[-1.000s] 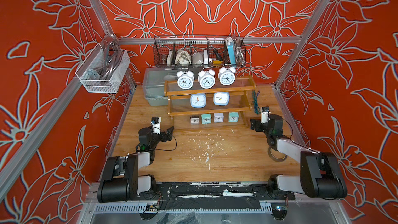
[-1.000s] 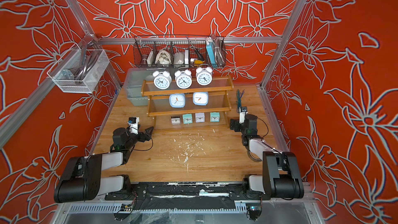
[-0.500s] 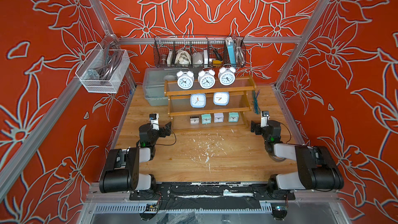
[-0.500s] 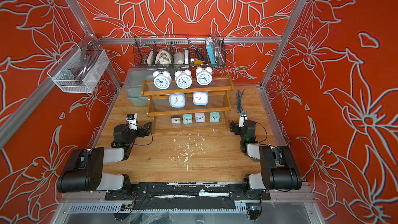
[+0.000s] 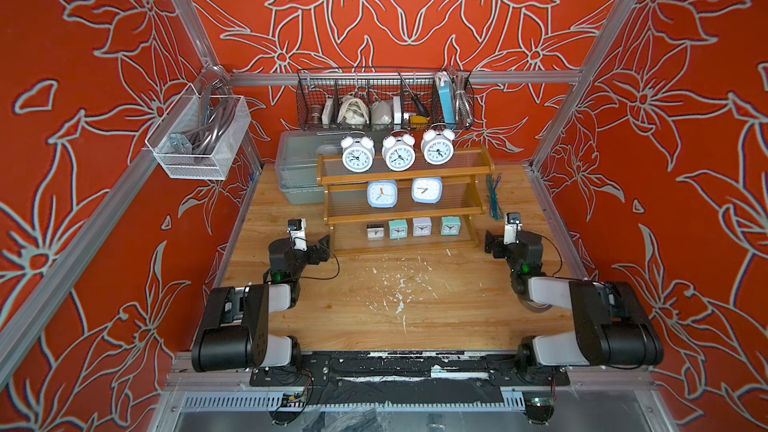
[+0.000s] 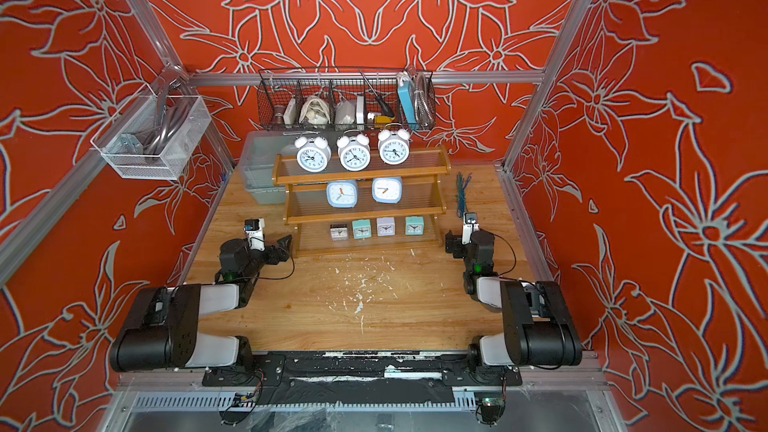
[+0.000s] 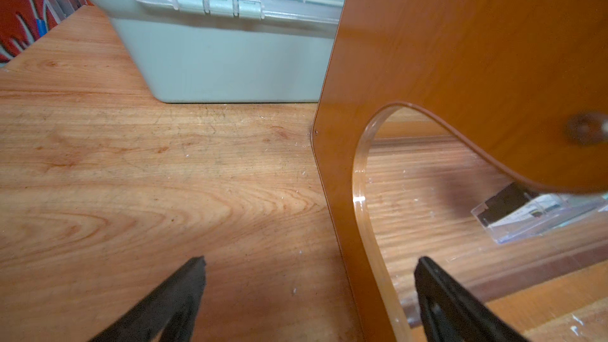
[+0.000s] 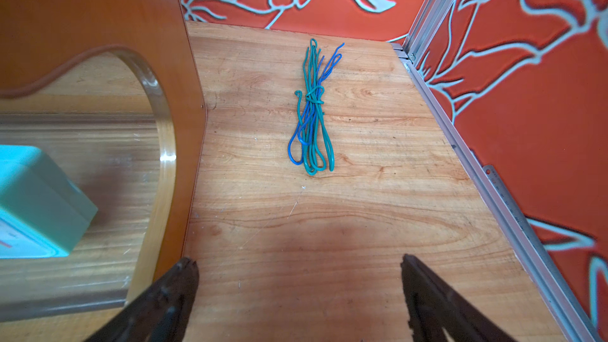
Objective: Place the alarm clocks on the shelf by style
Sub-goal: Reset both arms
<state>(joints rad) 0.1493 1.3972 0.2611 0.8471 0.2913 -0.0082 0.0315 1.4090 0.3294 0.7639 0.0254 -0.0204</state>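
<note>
Left wrist view looks across the table (image 7: 131, 176) at the brown end panel of the shelf (image 7: 460, 44). The left hand (image 7: 311, 261) is spread wide and empty, and the panel's front edge shows between its fingers. In both top views the shelf's long axis runs crosswise, from one hand to the other, and every clock stands on it. Three white bell clocks (image 5: 399, 155) are on the top tier, two pale-blue clocks (image 5: 382, 194) on the middle and four tiny square clocks (image 5: 398, 229) on the bottom. No clock lies on the table, so the sorting looks finished and neither arm has anything left to fetch. The right hand (image 8: 297, 259) is level with the shelf's other end, just beside it, also open and holding nothing. A teal clock (image 8: 33, 202) shows through the panel's cutout, to the side of that hand and not ahead of it. Only a bundle of blue and green wire (image 8: 312, 110) lies ahead.
</note>
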